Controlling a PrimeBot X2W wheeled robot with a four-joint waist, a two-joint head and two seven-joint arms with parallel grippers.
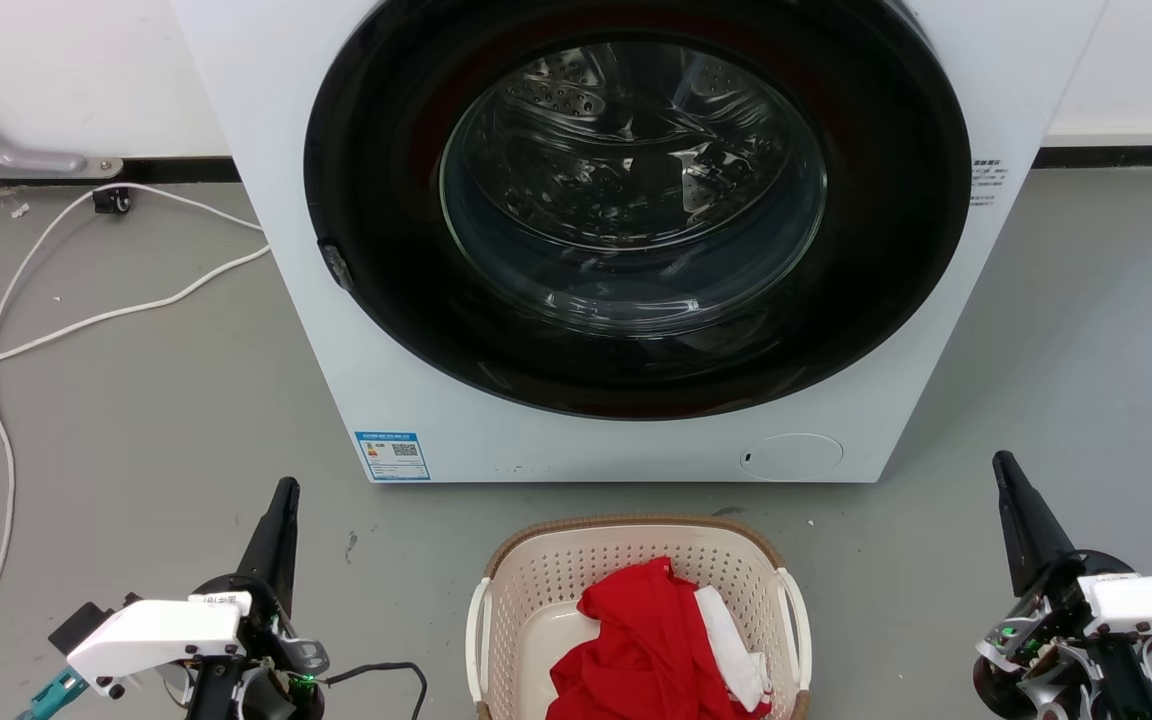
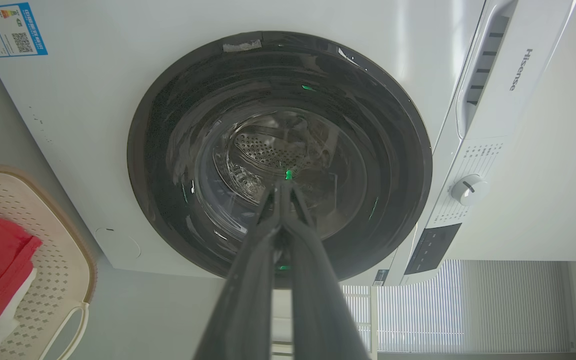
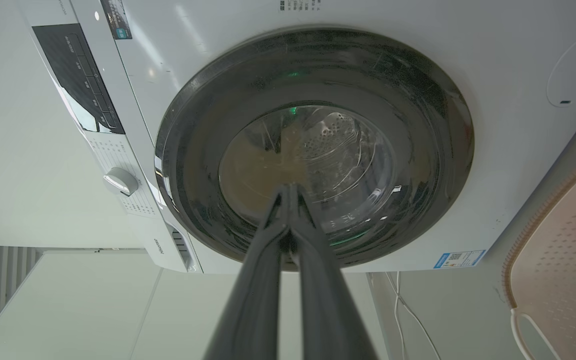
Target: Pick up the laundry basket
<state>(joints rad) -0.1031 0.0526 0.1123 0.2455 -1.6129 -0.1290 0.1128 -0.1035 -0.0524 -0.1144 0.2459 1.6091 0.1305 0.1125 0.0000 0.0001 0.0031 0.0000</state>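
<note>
approach step, nothing grasped. laundry basket [image 1: 546,575] on floor [image 1: 136,420] before washing machine [image 1: 576,450]. left claw [image 1: 285,495] and right claw [image 1: 1004,470] both pressed together, well apart from it. next: spread, reach white side handles [image 1: 477,640].

The head camera looks forward and down at the front of the washing machine [image 1: 386,380], with the laundry basket [image 1: 556,565] at 6 o'clock. Both wrist cameras sit low and close, rolled sideways, tilted up at the same round door [image 2: 168,150]. The left one catches the basket at 8 o'clock, the right one at 4 o'clock.
</note>
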